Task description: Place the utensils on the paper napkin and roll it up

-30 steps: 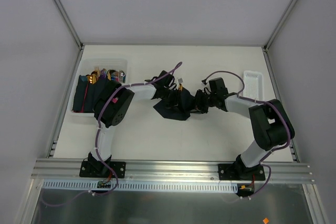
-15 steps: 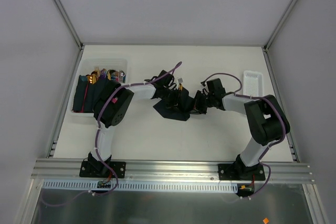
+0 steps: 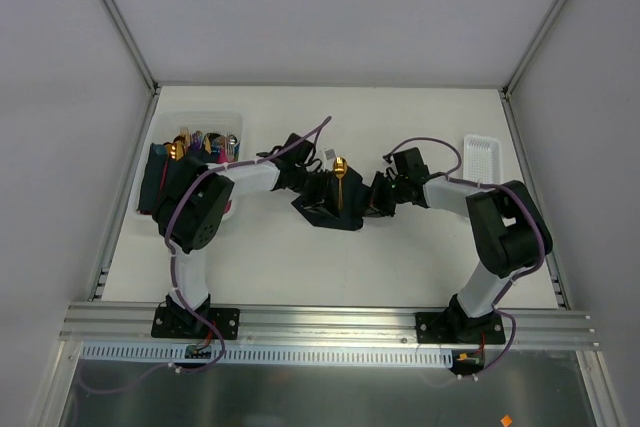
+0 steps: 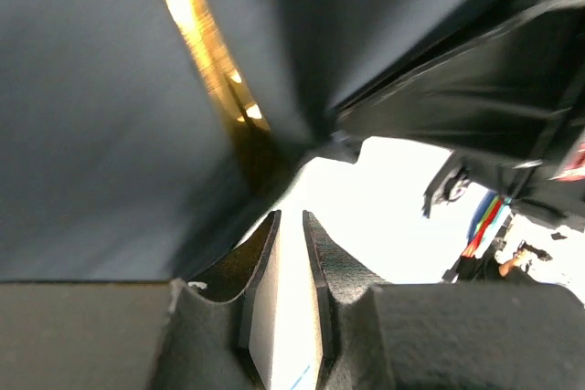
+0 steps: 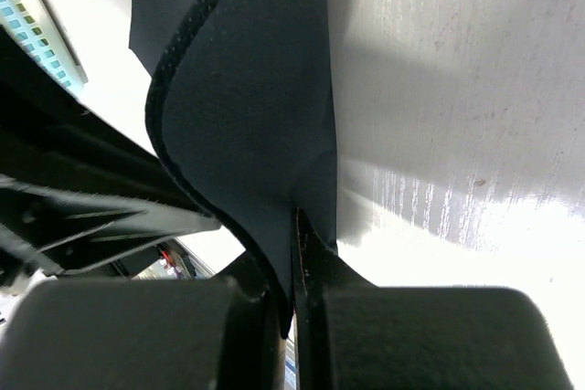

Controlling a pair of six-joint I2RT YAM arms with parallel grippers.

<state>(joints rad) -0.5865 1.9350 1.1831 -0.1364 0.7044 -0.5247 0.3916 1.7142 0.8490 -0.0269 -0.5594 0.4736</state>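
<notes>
The dark navy paper napkin (image 3: 335, 213) lies crumpled at the table's middle. A gold utensil (image 3: 340, 175) lies on it, its head pointing away from the arms. My left gripper (image 3: 312, 187) is at the napkin's left edge. In the left wrist view its tips (image 4: 292, 218) stand a narrow gap apart with only white table between them, just below the napkin (image 4: 91, 134) and the gold utensil (image 4: 196, 34). My right gripper (image 3: 375, 203) is shut on the napkin's right edge (image 5: 256, 116) and holds that fold up off the table.
A white bin (image 3: 200, 114) at the back left holds more cutlery (image 3: 205, 140) and folded dark napkins (image 3: 160, 182). A small white tray (image 3: 482, 160) sits at the back right. Aluminium rails line the near edge and both sides.
My left arm has swung left and its gripper has drawn back from the napkin's middle. The gold utensil now shows plainly on the napkin. The right gripper keeps its hold.
</notes>
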